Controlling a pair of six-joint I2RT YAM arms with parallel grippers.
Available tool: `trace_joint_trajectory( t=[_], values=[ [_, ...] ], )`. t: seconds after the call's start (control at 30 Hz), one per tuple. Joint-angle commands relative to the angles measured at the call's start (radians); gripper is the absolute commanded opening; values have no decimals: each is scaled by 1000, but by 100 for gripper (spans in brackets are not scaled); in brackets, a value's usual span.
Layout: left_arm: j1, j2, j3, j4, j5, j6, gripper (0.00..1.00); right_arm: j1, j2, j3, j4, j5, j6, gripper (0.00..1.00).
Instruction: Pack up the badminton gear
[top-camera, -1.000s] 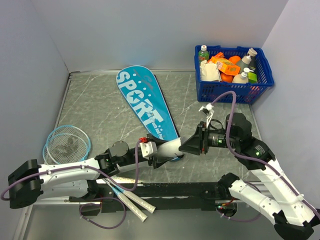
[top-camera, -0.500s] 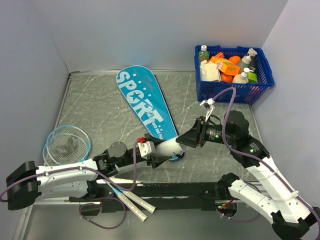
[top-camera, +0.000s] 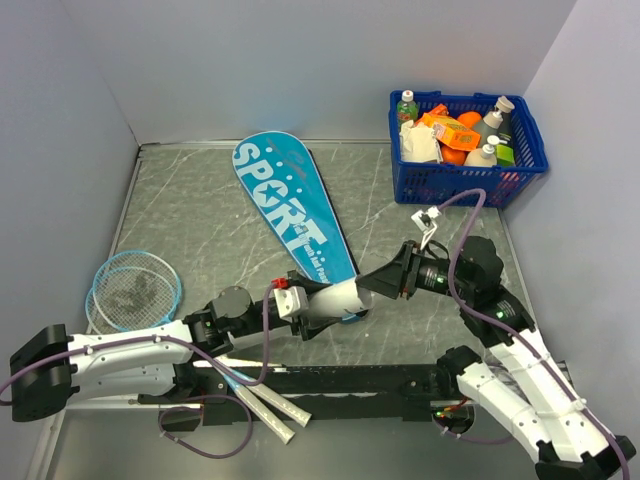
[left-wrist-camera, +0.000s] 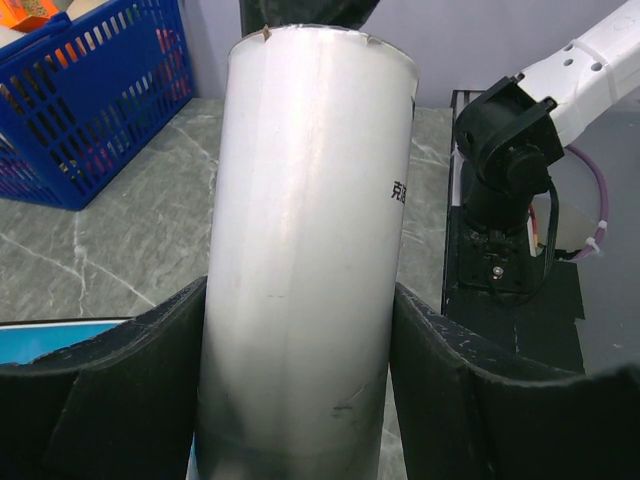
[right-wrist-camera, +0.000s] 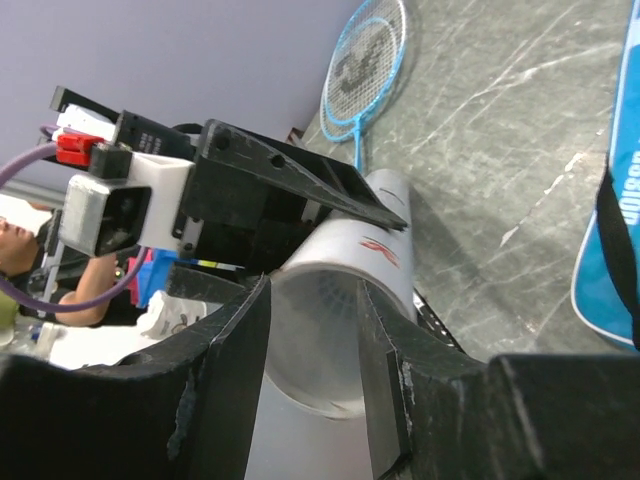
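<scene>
My left gripper (top-camera: 328, 303) is shut on a white tube (top-camera: 340, 297), held lying above the table's front; the tube fills the left wrist view (left-wrist-camera: 310, 220). My right gripper (top-camera: 375, 284) is at the tube's open mouth (right-wrist-camera: 330, 330), with its jaws apart and nothing between them. A faint netted shape shows inside the tube; I cannot tell if it is the shuttlecock. The teal SPORT bag (top-camera: 293, 213) lies flat in mid-table. Two light-blue rackets (top-camera: 133, 287) lie at the left, their handles (top-camera: 272, 407) under my left arm.
A blue plastic basket (top-camera: 465, 178) of groceries stands at the back right, also in the left wrist view (left-wrist-camera: 90, 110). The bag's edge (right-wrist-camera: 615, 230) and the racket heads (right-wrist-camera: 365, 55) show in the right wrist view. Walls close in the left, back and right.
My right wrist has turned and shifted a little, with its fingers still at the tube's mouth. My left gripper has shifted slightly with the tube.
</scene>
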Motion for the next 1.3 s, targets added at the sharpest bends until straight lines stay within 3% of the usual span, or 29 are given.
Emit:
trace_joint_trajectory(
  t=[0.0, 0.23, 0.33, 0.63, 0.8, 1.07, 1.27],
  values=[
    [-21, -15, -4, 113, 70, -69, 1, -19, -64, -25, -4, 65, -6, 47],
    [-23, 4, 5, 116, 61, -69, 1, -20, -130, -8, -80, 76, -18, 48],
    [-23, 8, 8, 118, 51, -69, 1, -20, -116, -25, -99, 53, -33, 42],
    [-21, 40, 16, 130, 13, -69, 1, 13, -67, -104, -37, -68, -58, 9],
    [-3, 60, 49, 93, -50, -13, 1, 42, -23, -88, -19, -128, -94, 0],
    [261, 80, 144, 26, 5, -91, 1, 36, 40, 119, -50, 61, -157, 0],
    [463, 180, 393, -102, 47, -76, 1, 10, 82, 180, -24, 232, -137, 0]
  ],
)
